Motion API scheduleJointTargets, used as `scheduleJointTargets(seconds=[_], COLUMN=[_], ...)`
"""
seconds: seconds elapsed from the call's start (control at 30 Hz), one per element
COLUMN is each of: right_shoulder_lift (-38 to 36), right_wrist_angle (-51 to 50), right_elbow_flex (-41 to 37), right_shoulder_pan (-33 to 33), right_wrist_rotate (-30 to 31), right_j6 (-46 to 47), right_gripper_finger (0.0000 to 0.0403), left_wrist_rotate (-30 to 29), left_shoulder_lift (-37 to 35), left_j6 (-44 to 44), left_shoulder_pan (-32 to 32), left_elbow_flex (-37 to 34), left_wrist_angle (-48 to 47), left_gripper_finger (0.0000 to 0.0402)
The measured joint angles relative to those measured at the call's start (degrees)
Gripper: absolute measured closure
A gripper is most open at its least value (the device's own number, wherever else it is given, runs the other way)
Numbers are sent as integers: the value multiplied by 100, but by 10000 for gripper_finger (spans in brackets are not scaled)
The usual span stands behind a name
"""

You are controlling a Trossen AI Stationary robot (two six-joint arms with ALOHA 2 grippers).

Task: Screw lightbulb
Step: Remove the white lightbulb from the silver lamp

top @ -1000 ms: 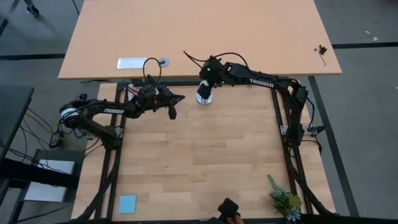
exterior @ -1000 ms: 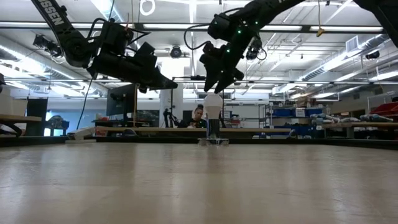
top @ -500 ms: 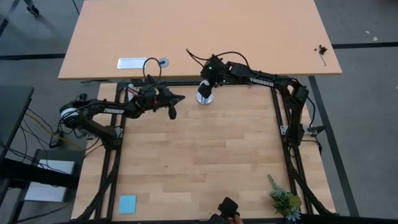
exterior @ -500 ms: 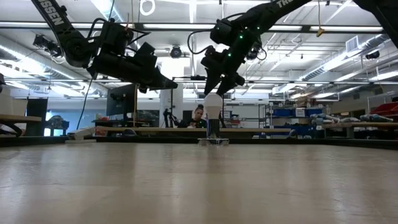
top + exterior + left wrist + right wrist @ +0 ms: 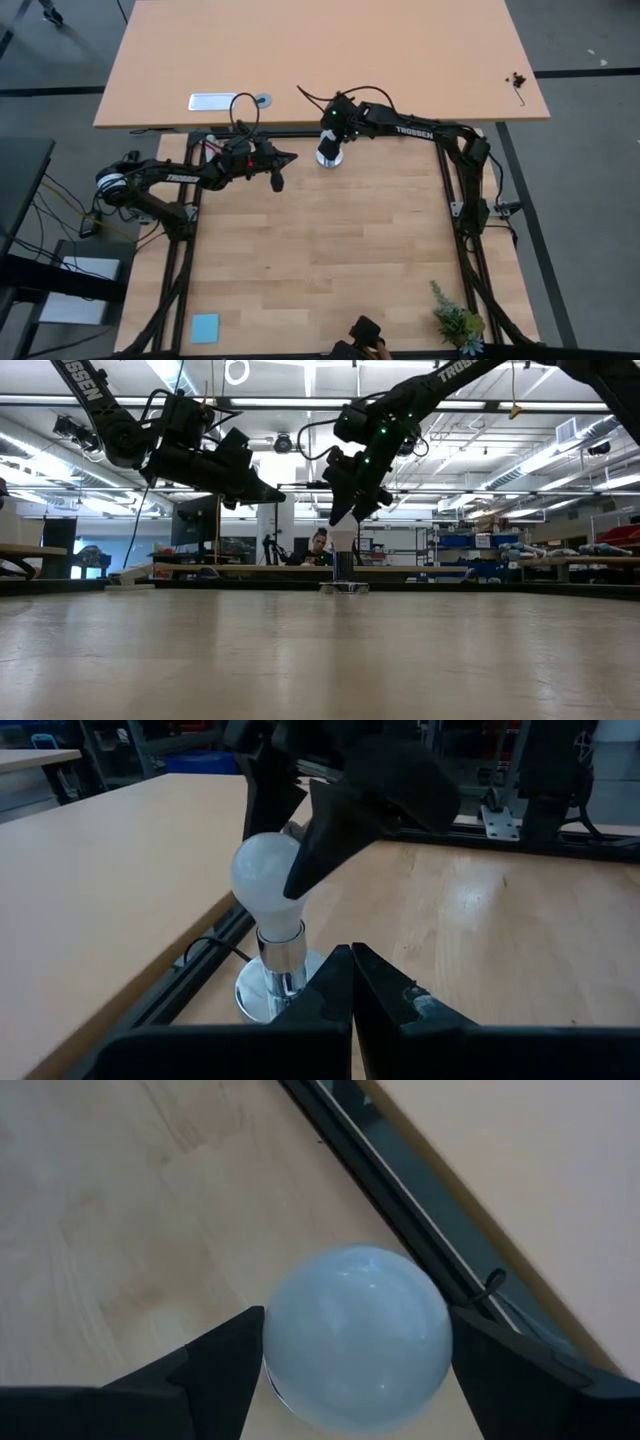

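Note:
The white lightbulb (image 5: 262, 870) stands upright with its metal base in a round silver socket disc (image 5: 270, 998) near the table's far edge (image 5: 327, 152). My right gripper (image 5: 356, 1316) comes down on it slanting from the far right. It is open, with one finger on either side of the bulb's round top (image 5: 343, 532); I see no clear touch. My left gripper (image 5: 350, 955) hovers shut and about level to the bulb's left (image 5: 288, 158), pointing at it with nothing between its fingers.
A black frame rail (image 5: 400, 1190) runs along the far edge right behind the bulb, and a second tabletop (image 5: 320, 50) lies beyond it. The socket's black cord (image 5: 205, 948) leads off toward the rail. A blue square (image 5: 205, 327) and a small plant (image 5: 457, 325) lie at the near edge.
My right gripper has sunk toward the lightbulb. Its fingertips, which stood just above the bulb's top, now reach down on either side of it. The bulb and the left arm have kept still.

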Motion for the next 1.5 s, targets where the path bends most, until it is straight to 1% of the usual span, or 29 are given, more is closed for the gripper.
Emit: scheduleJointTargets(seconds=[0.1, 0.17, 0.27, 0.37, 0.4, 0.47, 0.7, 0.8, 0.93, 1.07, 1.17, 1.5], right_shoulder_lift=[27, 27, 27, 18, 14, 13, 77, 82, 73, 73, 146, 162], right_wrist_angle=[12, 5, -34, -211, -297, -367, -912, -920, -991, -1044, -1081, -1212], right_elbow_flex=[4, 4, 10, 22, 24, 38, 501, 772, 988, 988, 962, 857], right_shoulder_pan=[0, 0, -31, -116, -142, -187, -158, -80, 2, 39, 39, 79], right_wrist_rotate=[-17, -113, -404, -730, -760, -763, -618, -448, -113, 181, 321, 323], right_j6=[-218, -532, -1454, -2741, -3016, -3136, -2358, -1681, -518, 56, 198, 308], right_gripper_finger=[98, 106, 116, 120, 120, 117, 85, 72, 62, 58, 57, 60], left_wrist_rotate=[1, 0, 0, 0, 0, 0, 0, 0, -1, -2, -1, -1], left_shoulder_lift=[-1, -2, -2, -2, -2, -2, -2, -2, -2, -2, -2, -2], left_j6=[0, 0, 7, 9, 9, 11, 17, 17, 20, 20, 20, 17], left_shoulder_pan=[0, 0, 0, 0, 0, 0, 0, 0, 0, 0, 0, -1], left_elbow_flex=[0, 0, 0, -2, -2, -2, -2, -2, -2, -2, -2, -2], left_wrist_angle=[-8, -35, -27, -37, -40, -52, -53, -61, -74, -74, -76, -70], left_gripper_finger=[396, 396, 396, 396, 396, 396, 396, 396, 396, 396, 396, 396])
